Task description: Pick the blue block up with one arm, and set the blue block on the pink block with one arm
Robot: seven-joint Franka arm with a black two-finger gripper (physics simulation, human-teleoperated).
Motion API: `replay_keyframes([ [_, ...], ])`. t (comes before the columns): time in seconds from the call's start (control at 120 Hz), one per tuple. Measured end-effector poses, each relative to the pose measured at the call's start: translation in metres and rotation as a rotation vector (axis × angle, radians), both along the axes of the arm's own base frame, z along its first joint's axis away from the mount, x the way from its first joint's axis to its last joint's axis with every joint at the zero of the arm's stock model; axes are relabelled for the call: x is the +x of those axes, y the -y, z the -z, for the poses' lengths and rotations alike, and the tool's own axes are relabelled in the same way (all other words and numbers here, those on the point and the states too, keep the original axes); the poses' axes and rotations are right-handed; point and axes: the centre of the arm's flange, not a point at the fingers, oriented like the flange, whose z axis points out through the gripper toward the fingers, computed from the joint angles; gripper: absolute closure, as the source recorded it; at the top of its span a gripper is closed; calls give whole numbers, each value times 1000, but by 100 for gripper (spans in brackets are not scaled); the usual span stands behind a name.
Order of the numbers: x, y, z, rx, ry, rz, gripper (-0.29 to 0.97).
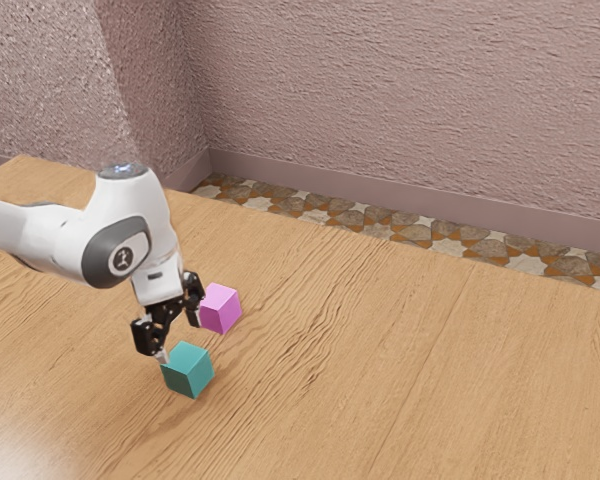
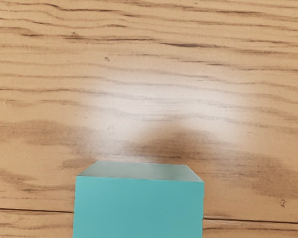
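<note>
The blue block [image 1: 188, 368], teal in shade, sat on the wooden table [image 1: 400, 360]. Just above that block hovered the gripper [image 1: 175, 336], fingers spread wide and holding nothing. The pink block [image 1: 220, 307] lay just beyond the blue block.

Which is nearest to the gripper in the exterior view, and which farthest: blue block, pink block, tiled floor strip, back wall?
1. Blue block, just under the gripper; pink block, beside it: too close to call.
2. Tiled floor strip, beyond the table's far edge.
3. Back wall, behind that strip.
</note>
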Motion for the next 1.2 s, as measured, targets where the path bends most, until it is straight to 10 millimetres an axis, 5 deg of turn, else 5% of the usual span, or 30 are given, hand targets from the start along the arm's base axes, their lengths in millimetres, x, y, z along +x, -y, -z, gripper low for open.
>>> replay_keyframes([
  [0.708,7,-10,76,-21,-34,140,0],
  [0.842,7,-14,78,-26,-31,142,15],
  [0.975,9,-14,72,-26,-11,155,33],
  [1.2,10,7,-6,-18,117,218,34],
])
